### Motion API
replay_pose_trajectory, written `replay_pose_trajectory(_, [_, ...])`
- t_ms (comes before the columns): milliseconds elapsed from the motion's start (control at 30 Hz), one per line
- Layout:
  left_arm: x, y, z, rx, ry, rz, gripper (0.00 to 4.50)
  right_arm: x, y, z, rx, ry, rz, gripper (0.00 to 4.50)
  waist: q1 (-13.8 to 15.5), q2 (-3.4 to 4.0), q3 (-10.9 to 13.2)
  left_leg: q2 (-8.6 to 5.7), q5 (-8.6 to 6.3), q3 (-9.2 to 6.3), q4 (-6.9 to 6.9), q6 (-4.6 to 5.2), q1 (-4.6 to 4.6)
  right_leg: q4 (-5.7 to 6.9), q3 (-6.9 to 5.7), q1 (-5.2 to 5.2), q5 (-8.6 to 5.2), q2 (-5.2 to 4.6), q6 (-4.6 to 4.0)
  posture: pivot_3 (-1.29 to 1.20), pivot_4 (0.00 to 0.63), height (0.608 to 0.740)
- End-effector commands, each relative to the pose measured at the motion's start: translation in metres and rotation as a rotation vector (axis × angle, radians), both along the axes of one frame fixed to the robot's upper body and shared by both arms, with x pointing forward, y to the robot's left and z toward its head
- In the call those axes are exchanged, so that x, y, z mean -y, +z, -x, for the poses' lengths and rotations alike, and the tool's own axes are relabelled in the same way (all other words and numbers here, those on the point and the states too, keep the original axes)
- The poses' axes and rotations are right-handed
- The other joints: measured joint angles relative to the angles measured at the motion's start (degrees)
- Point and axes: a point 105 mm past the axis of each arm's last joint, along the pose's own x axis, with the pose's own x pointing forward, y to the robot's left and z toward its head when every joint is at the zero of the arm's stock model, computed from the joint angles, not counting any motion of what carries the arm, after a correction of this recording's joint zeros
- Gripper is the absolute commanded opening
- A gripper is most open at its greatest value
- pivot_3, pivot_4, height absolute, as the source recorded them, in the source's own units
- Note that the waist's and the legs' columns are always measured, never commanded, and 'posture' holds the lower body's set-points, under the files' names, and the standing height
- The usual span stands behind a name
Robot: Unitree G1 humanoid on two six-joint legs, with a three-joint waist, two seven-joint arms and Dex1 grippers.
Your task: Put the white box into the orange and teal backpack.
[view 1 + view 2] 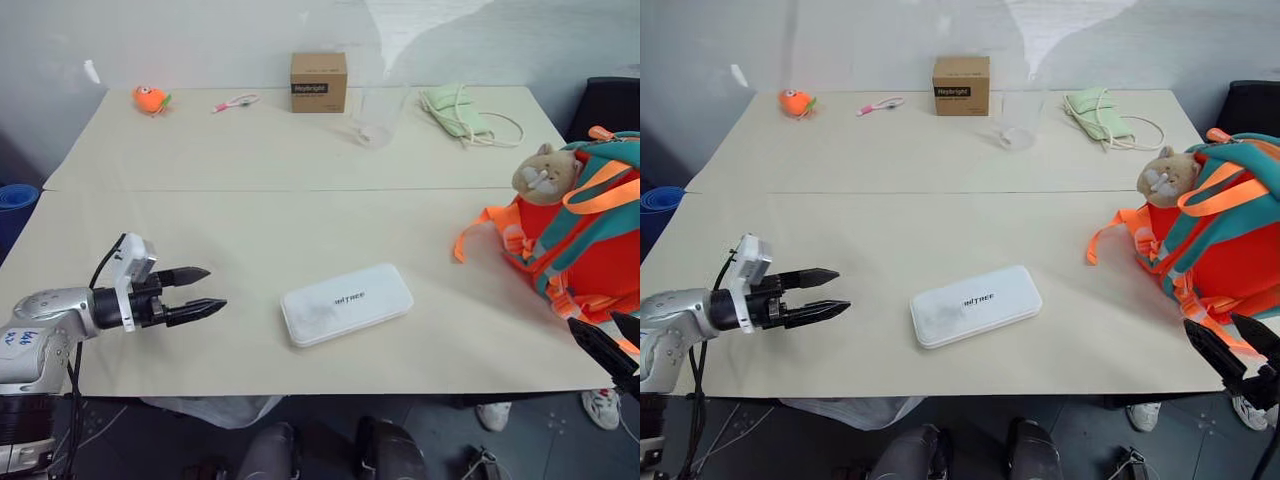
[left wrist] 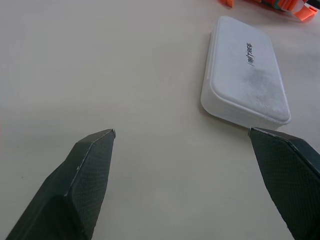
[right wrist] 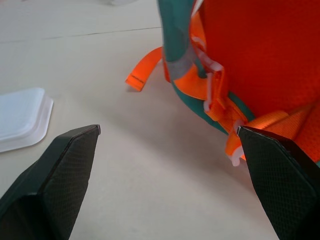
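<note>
- Near the front edge of the table [image 1: 250, 150], the white box [image 1: 346, 304] lies flat, dark lettering up, one end turned slightly toward the far side.
- My left hand [image 1: 203, 292] hovers over the table to the left of the white box, apart from it, its two black fingers spread wide and holding nothing; its fingertips point toward the box.
- My right hand [image 1: 1230, 345] sits at the table's front right corner, just beside the orange and teal backpack [image 1: 585, 240], fingers wide and empty.
- At the right edge the backpack stands on the table, a tan plush animal [image 1: 545, 168] on top, an orange strap [image 1: 480, 232] trailing out across the table toward the box.
- Along the far side I see an orange toy [image 1: 150, 99], a pink and white toothbrush [image 1: 236, 103], a brown cardboard box [image 1: 318, 82], a clear plastic cup [image 1: 378, 118] and a pale green pouch [image 1: 457, 112] with a cord.
</note>
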Motion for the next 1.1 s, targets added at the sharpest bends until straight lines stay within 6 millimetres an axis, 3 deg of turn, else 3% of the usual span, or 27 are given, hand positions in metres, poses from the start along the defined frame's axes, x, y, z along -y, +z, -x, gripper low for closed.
replay_pose_trajectory(33, [0.0, 0.005, 0.002, 0.035, -0.004, -0.006, 4.47, -0.006, 0.006, -0.002, 0.025, 0.019, -0.001, 4.5, -0.02, 0.02, 0.01, 0.0, 0.0, 0.01, -0.01, 0.0, 0.0, 0.01, 0.01, -0.01, 0.0, 0.0, 0.0, 0.0, 0.15, 0.74])
replay_pose_trajectory(500, [-0.014, -0.003, 0.005, 0.017, 0.033, -0.01, 4.47, -0.006, 0.005, -0.011, 0.015, 0.038, 0.033, 4.5, 0.1, 0.01, 0.01, 0.03, 0.07, 0.34, 0.01, -0.16, 0.02, 0.0, 0.18, -0.1, 0.0, 0.07, 0.0, 0.0, 0.15, 0.74])
replay_pose_trajectory(667, [-0.014, -0.003, 0.007, 0.028, 0.024, -0.016, 4.47, -0.019, 0.007, -0.022, 0.033, 0.075, 0.044, 4.5, 0.05, 0.01, 0.01, 0.04, 0.04, 0.41, 0.02, -0.13, 0.02, 0.0, 0.22, -0.14, 0.0, 0.05, 0.0, 0.0, 0.15, 0.74])
replay_pose_trajectory(700, [-0.011, -0.003, 0.01, 0.031, 0.001, -0.019, 4.29, -0.025, 0.008, -0.025, 0.037, 0.101, 0.051, 4.5, 0.03, 0.01, 0.01, 0.04, 0.03, 0.44, 0.03, -0.14, 0.02, 0.02, 0.25, -0.16, 0.0, 0.04, 0.0, 0.0, 0.15, 0.74])
replay_pose_trajectory(867, [0.012, -0.027, 0.036, -0.015, -0.196, -0.135, 2.97, -0.077, 0.0, -0.048, 0.013, 0.311, 0.131, 3.23, -0.39, 0.0, 0.0, 0.09, 0.05, 0.79, -0.01, -0.11, 0.01, 0.15, 0.49, -0.47, 0.0, 0.06, 0.0, 0.0, 0.15, 0.74])
replay_pose_trajectory(1100, [0.049, -0.035, 0.031, 0.044, -0.336, -0.14, 0.72, -0.118, -0.011, -0.08, 0.016, 0.486, 0.215, 0.74, 0.27, -0.02, 0.01, 0.09, 0.09, 1.16, 0.16, -0.01, -0.03, 0.44, 0.84, -0.77, 0.02, 0.06, -0.02, 0.0, 0.15, 0.74])
